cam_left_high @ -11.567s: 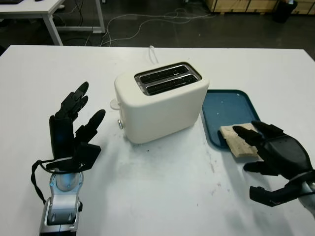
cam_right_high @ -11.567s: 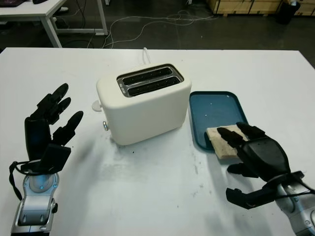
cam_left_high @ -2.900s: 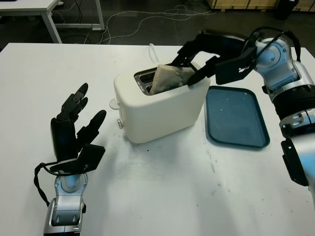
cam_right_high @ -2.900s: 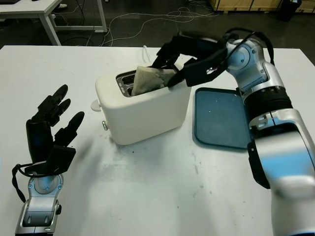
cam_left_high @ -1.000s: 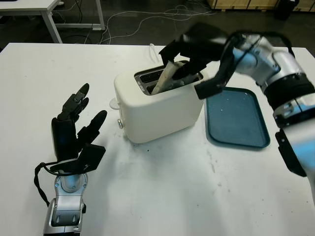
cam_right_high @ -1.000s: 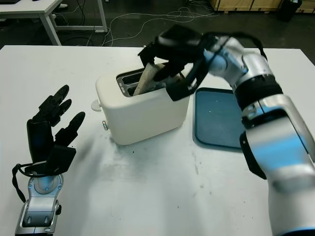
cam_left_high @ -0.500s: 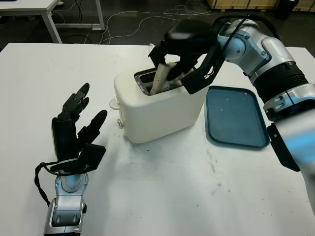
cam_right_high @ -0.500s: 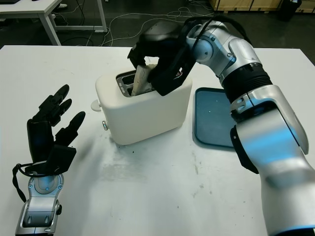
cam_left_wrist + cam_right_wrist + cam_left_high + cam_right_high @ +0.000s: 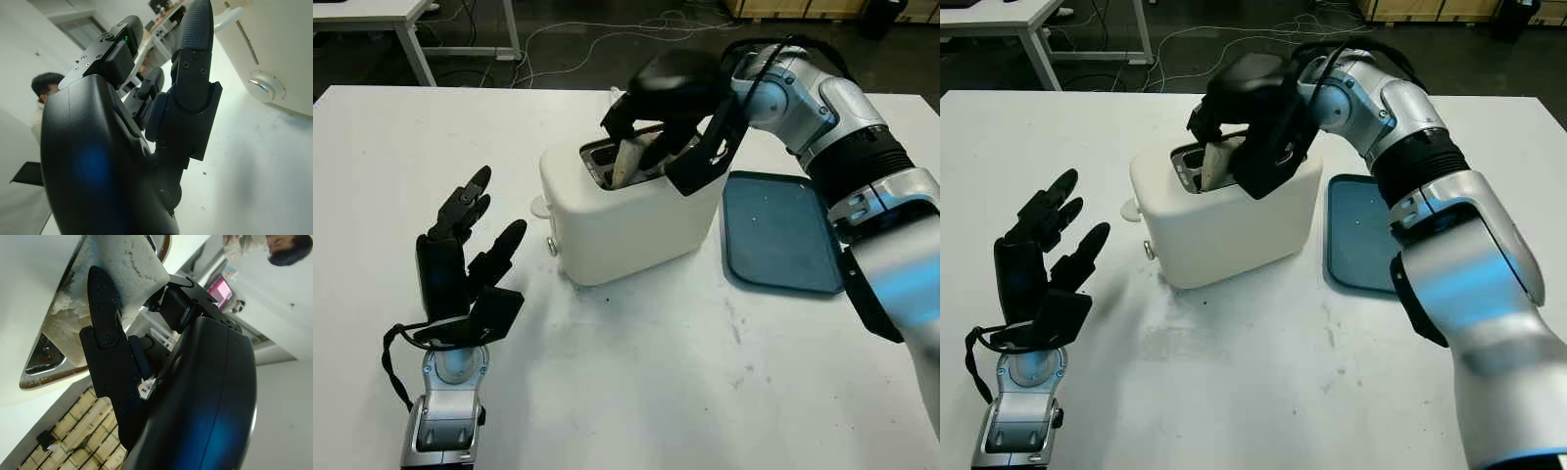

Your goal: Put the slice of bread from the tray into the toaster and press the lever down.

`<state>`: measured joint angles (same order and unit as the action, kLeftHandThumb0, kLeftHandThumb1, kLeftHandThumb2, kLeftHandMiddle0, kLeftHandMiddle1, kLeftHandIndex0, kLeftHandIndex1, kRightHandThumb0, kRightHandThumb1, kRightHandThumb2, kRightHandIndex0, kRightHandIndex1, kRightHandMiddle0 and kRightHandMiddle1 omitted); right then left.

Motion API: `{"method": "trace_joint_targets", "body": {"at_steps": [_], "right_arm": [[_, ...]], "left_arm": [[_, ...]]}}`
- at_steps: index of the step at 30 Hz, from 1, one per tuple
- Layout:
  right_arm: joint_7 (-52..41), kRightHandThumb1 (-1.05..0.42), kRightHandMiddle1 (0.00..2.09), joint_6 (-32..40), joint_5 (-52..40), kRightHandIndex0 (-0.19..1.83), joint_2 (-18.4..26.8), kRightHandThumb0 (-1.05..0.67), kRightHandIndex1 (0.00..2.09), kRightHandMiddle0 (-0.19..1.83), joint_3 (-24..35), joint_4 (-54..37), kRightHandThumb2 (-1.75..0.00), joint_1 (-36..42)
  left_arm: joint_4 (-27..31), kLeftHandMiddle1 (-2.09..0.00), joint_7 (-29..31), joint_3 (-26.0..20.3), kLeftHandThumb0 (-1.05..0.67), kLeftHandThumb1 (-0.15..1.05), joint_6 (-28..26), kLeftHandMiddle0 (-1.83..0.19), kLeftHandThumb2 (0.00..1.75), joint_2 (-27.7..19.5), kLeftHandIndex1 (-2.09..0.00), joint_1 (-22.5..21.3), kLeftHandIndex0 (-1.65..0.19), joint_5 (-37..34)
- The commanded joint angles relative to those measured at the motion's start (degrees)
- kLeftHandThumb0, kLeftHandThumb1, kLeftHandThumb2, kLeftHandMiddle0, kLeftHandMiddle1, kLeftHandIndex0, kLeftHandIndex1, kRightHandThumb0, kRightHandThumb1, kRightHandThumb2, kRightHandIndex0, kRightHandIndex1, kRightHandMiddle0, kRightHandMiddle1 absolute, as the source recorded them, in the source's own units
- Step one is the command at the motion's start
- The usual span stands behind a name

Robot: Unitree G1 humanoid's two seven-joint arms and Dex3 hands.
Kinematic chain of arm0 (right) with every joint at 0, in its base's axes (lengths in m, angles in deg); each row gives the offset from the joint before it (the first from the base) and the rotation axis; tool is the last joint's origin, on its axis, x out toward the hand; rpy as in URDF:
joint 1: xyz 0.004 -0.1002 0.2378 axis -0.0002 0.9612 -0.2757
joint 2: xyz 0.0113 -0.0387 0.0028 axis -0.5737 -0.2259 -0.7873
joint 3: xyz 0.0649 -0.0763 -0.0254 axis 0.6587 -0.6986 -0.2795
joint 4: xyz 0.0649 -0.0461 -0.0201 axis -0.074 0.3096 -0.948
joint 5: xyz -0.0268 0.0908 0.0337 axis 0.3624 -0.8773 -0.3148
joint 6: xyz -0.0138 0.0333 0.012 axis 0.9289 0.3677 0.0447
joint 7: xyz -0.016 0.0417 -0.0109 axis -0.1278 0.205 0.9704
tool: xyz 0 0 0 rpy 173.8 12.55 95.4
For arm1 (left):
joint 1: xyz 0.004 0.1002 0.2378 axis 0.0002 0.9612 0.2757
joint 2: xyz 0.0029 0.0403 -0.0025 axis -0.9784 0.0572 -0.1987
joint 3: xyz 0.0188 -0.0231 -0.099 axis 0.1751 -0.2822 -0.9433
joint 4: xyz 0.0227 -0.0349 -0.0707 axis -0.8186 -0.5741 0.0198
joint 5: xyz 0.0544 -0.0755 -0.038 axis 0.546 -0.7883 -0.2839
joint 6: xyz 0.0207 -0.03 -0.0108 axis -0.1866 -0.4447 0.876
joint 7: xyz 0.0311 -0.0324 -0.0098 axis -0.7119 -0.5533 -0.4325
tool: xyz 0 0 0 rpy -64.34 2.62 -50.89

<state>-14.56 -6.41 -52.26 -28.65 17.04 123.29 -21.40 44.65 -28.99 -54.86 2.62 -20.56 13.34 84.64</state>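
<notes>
Now the bread [image 9: 628, 157] sits lower in a slot of the toaster [image 9: 631, 211] than before. The right hand [image 9: 668, 96] is clamped on it. The left hand [image 9: 460, 262] is open, up over the table [image 9: 636, 392]. The blue tray [image 9: 778, 235] lies beside the toaster.

Black three-finger right hand [image 9: 668, 108], arm extended forward, fingers closed in a grasp, black left hand [image 9: 460, 264] upright, open.
</notes>
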Motion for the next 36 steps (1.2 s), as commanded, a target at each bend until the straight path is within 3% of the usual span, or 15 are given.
{"method": "trace_joint_targets", "body": {"at_steps": [1,11,13,16,21,28,36], "right_arm": [[-0.98,-0.92,1.75,-0.31,-0.13,1.16,-0.67,-0.47,1.75,0.89,-0.7,-0.8,-0.32,-0.13],[1.02,-0.92,1.75,-2.63,-3.48,1.15,-3.71,-0.52,1.75,0.86,0.85,0.02,-0.26,2.25],[1.24,-0.92,1.53,-2.71,-3.7,1.05,-4.02,-0.56,1.74,0.82,0.93,-0.16,-0.26,2.32],[1.0,-0.92,1.1,-2.77,-3.91,0.99,-3.86,-0.6,1.54,0.83,1.11,-0.73,-0.19,2.39],[-0.41,-0.92,1.09,-2.09,-4.2,0.58,-2.8,-0.62,1.16,0.64,1.47,-0.81,-0.1,2.1],[-4.07,-0.92,0.3,0.07,-3.7,0.17,0.16,-0.7,0.78,0.53,1.7,-1.95,-0.07,0.36],[-8.12,-0.92,0.12,4.17,-4.55,0.06,3.36,-0.7,0.71,0.48,3.8,-5.25,-0.03,-0.59]], "left_arm": [[0.54,0.0,0.27,0.11,-0.75,0.92,-0.59,-0.73,0.21,0.09,0.0,0.41,-0.59,0.07],[1.4,0.0,0.26,0.56,-0.74,0.92,-1.93,-0.73,0.21,0.52,0.0,0.68,-0.59,0.33],[1.34,0.0,-0.02,0.61,-0.74,0.92,-1.97,-0.73,0.22,0.46,0.0,0.68,-0.59,0.78],[1.26,0.0,0.23,0.5,-0.74,0.92,-1.71,-0.73,0.22,0.45,0.0,0.67,-0.59,0.16],[0.25,0.0,-0.08,0.6,-0.73,0.92,-0.4,-0.73,0.22,0.07,0.0,0.41,-0.6,0.48],[0.43,0.0,0.05,0.61,-0.74,0.92,-0.86,-0.73,0.22,0.35,0.0,0.38,-0.6,0.23],[1.52,0.0,0.48,0.77,-0.73,0.92,-2.28,-0.72,0.22,0.42,0.0,0.48,-0.59,0.47]]}}
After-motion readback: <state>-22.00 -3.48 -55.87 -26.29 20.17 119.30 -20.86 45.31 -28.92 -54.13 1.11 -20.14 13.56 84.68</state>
